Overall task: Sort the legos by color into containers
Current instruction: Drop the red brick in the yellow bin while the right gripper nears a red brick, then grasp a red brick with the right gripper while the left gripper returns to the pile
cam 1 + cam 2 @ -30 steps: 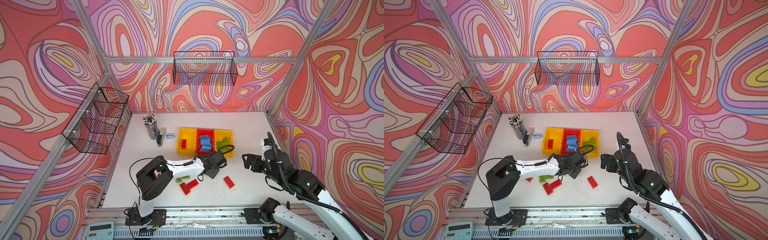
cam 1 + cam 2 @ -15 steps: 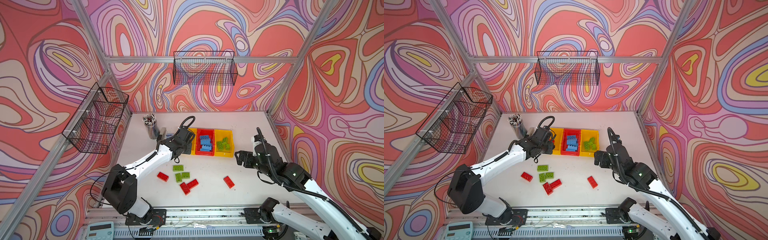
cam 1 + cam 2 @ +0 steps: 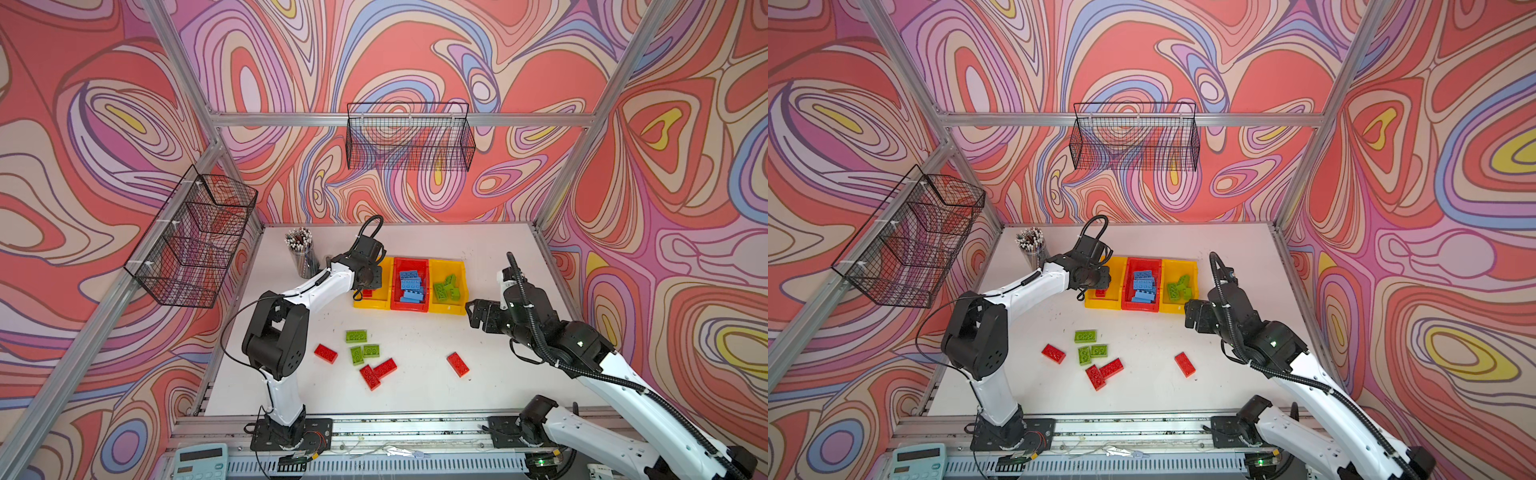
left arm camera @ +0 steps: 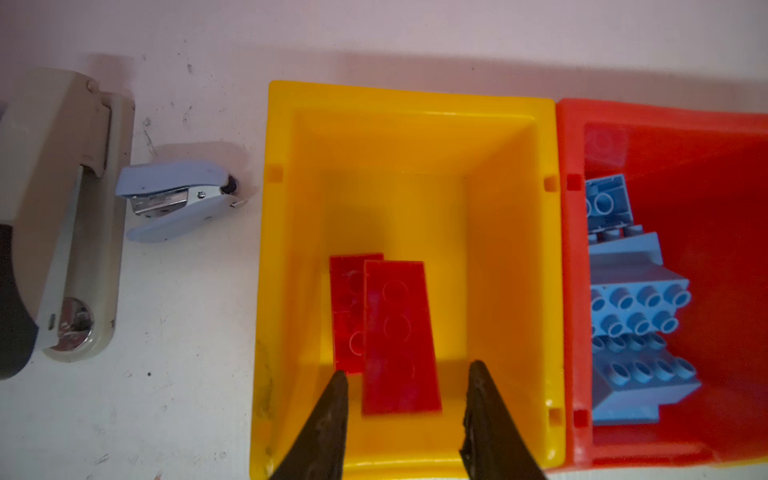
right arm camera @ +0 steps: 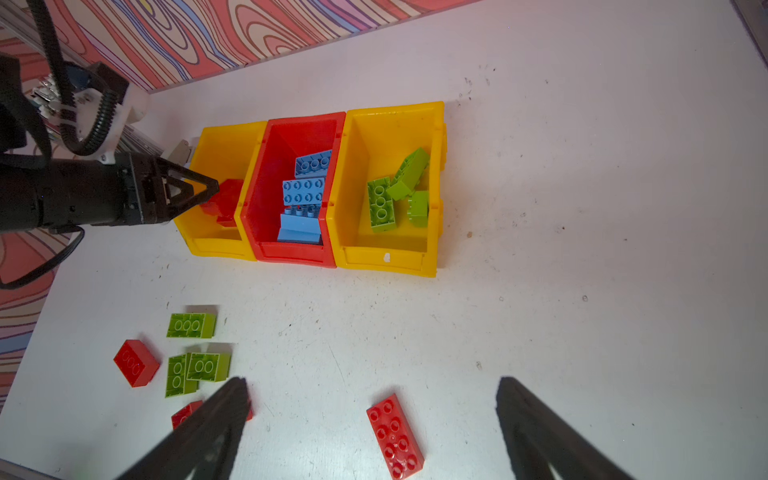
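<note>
**Asker:** Any lettering you can read?

**Me:** None. The keys on the calculator (image 3: 201, 461), far in front of the red bin (image 4: 665, 116), are too small to read.

**Asker:** What has changed?

**Me:** A second ago my left arm was folded low in front of the red bin, among the loose bricks. Half a second ago it was still short of the bins. Now my left claw (image 4: 407, 370) hangs over the left yellow bin (image 4: 415, 104), which touches the red bin's left side. Its fingers (image 4: 328, 415) are parted partway and grip nothing. A red brick (image 4: 399, 332) sits below the tips with a gap on each side, overlapping a second red brick (image 4: 347, 311) in that bin. My right claw (image 3: 473, 316) is spread wide and empty, front-right of the red bin, about where it was half a second ago. The loose bricks have not moved.

**Asker:** Shapes and surfaces?

**Me:** The bins are glossy moulded plastic, open-topped and joined in a row. The red bin holds piled, studded blue bricks (image 4: 636, 307). The right yellow bin (image 5: 390, 262) holds green bricks (image 5: 380, 205). In front of the red bin, on the scuffed white counter (image 3: 415, 399), lie three loose green bricks (image 3: 356, 336) and four loose red bricks (image 3: 457, 364). My fingers are black tapering wedges. Left of the left yellow bin lie a beige stapler (image 4: 62, 208) and a small blue stapler (image 4: 178, 199) with bare metal.
</note>
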`<act>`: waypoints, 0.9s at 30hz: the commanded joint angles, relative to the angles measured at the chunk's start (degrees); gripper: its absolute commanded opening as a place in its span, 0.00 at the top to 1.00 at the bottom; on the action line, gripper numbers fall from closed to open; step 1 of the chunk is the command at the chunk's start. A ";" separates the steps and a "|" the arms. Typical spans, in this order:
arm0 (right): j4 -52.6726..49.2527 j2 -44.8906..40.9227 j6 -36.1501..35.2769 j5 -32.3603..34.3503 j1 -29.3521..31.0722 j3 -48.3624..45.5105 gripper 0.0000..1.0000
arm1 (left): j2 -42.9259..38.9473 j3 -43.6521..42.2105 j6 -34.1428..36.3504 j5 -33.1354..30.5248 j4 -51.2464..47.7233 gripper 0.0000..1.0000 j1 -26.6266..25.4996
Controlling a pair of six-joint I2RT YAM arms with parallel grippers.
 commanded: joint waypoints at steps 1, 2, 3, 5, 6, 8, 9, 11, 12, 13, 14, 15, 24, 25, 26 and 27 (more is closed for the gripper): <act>0.45 -0.52 0.25 0.25 -0.29 -1.24 0.02 | 1.41 2.88 -0.85 1.44 -1.88 0.52 0.55; 0.62 -0.71 0.40 0.17 -0.30 -1.74 0.02 | 1.18 2.73 -1.07 2.30 -1.85 0.47 0.53; 0.80 -0.76 0.50 0.04 -0.31 -2.20 0.02 | 0.68 2.36 -1.49 2.89 -1.84 0.45 0.55; 1.58 -0.68 0.99 -0.64 -0.29 -3.55 0.02 | -1.55 0.63 -2.74 3.51 -1.74 0.44 0.42; 1.98 -0.46 1.19 -0.84 -0.30 -4.27 0.02 | -3.32 -0.77 -3.35 3.73 -1.38 0.44 0.33; 2.47 0.42 2.26 -1.54 -0.30 -5.99 0.02 | -8.02 -5.11 -4.85 3.90 -0.17 0.43 0.06; 2.67 0.92 2.82 -2.01 -0.31 -6.80 0.02 | -10.34 -7.12 -5.42 3.89 0.16 0.43 -0.10; 3.35 2.30 4.01 -3.56 -0.28 -8.60 0.02 | -15.71 -12.19 -6.58 3.89 0.81 0.39 -0.71; 4.01 3.02 4.61 -4.68 -0.31 -9.65 0.02 | -18.71 -14.88 -6.91 3.83 0.83 0.37 -1.10; 4.89 3.76 5.42 -5.85 -0.30 -10.79 0.02 | -21.78 -17.61 -7.46 3.59 0.64 0.35 -1.54; 5.86 4.13 5.95 -7.24 -0.22 -11.82 0.02 | -24.54 -19.93 -7.79 3.21 0.33 0.32 -1.93; 7.77 4.42 6.32 -9.40 -0.18 -13.27 0.02 | -27.76 -22.64 -8.40 3.17 0.13 0.29 -2.32; 10.62 8.92 11.04 -8.88 4.16 -19.50 0.08 | -55.41 -42.97 -15.35 4.38 -4.13 0.07 -3.67; 10.95 10.02 11.64 -8.24 5.34 -19.74 0.10 | -57.93 -44.61 -16.25 4.29 -4.60 0.07 -3.67; 11.28 11.13 12.27 -7.60 6.46 -19.93 0.11 | -59.84 -45.82 -17.12 4.19 -4.96 0.06 -3.67; 11.65 12.44 13.04 -6.72 8.02 -19.95 0.13 | -61.79 -47.03 -18.18 4.01 -5.27 0.05 -3.67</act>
